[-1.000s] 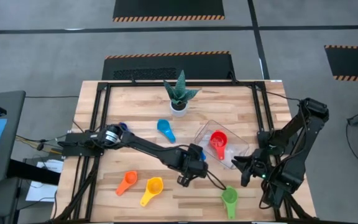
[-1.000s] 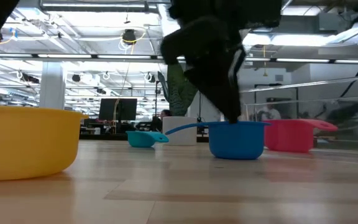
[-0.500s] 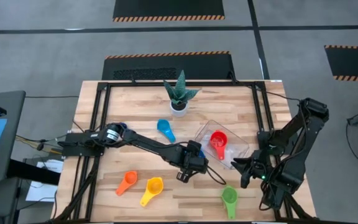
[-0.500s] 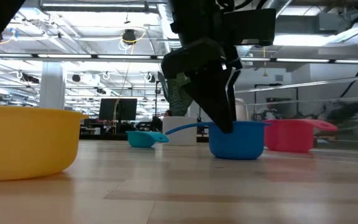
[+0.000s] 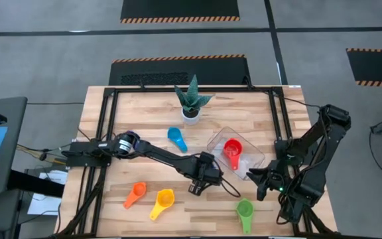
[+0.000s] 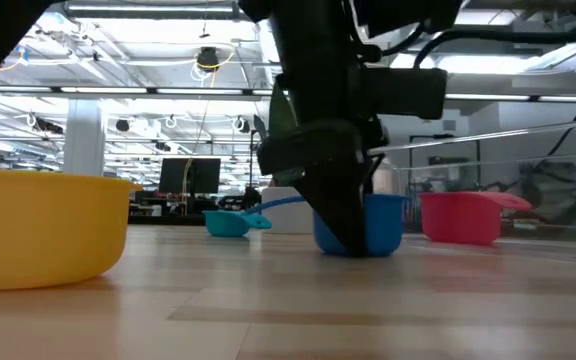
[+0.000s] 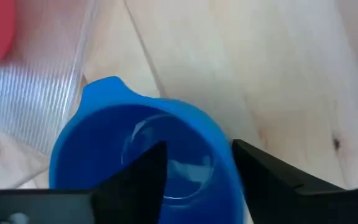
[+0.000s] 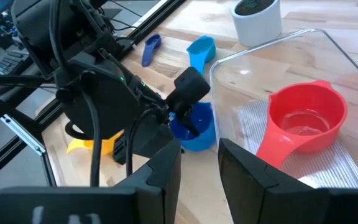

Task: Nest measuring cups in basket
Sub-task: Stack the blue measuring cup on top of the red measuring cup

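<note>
- Left gripper (image 7: 199,148): jaws wide, astride the wall of the blue cup (image 7: 135,149), one finger inside the bowl and one outside; no firm pinch evident yet.
- Blue cup: upright on the table, just beside the basket (image 5: 214,141), at the basket's 8 o'clock in the high view.
- Step in hand, as judged: taking the blue cup for the basket. Best closed squarely on the wall, low enough to hold, then lifted straight up to clear the clear rim, carried toward 2 o'clock and lowered level into the red cup (image 5: 233,151).
- Right gripper (image 5: 260,182): waiting at the basket's 4 o'clock, fingers parted, nothing seen between them.
- Count of cups: seven. One red, inside the basket; one blue, at the left gripper; one light blue (image 5: 176,138); one dark blue (image 8: 149,50); one orange (image 5: 135,194); one yellow (image 5: 163,201); one green (image 5: 245,211).
- Count of others: one basket; one plant pot (image 5: 191,114) at the table's 12 o'clock.
</note>
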